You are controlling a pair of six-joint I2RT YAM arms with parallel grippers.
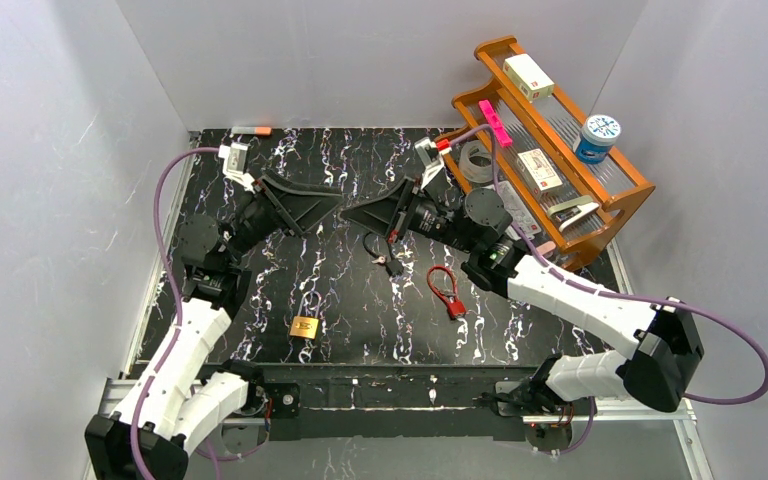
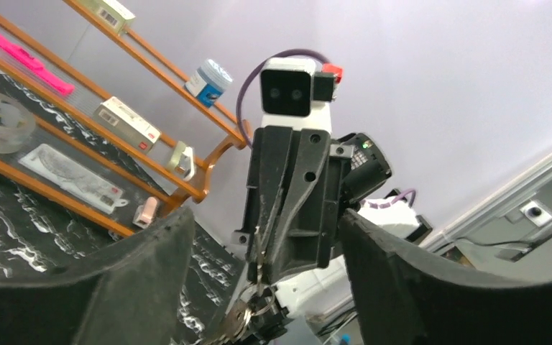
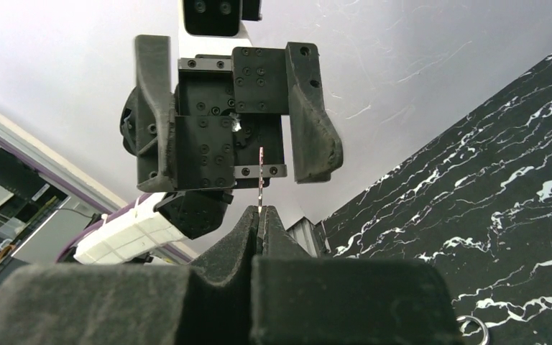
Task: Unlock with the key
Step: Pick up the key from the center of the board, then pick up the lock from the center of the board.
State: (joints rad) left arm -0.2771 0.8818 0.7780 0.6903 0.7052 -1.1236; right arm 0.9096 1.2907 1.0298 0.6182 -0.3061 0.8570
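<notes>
My right gripper (image 3: 260, 210) is shut on a key (image 3: 260, 176), whose thin blade sticks out past the fingertips. In the left wrist view that key (image 2: 259, 248) shows edge-on in the right gripper (image 2: 269, 277), with a ring of other keys (image 2: 238, 316) hanging below. My left gripper (image 2: 266, 215) faces it, open, one finger on each side and the blade between them. From above, the left gripper (image 1: 328, 200) and right gripper (image 1: 352, 213) meet tip to tip over the middle of the table. The brass padlock (image 1: 305, 327) lies near the front edge, apart from both.
A red cable lock (image 1: 447, 290) lies on the black marbled table (image 1: 560, 330) right of centre. A wooden shelf (image 1: 620, 205) at the back right holds a tape roll (image 1: 475, 160), small boxes, a pink item and a blue-lidded jar (image 1: 596, 137). Grey walls enclose the table.
</notes>
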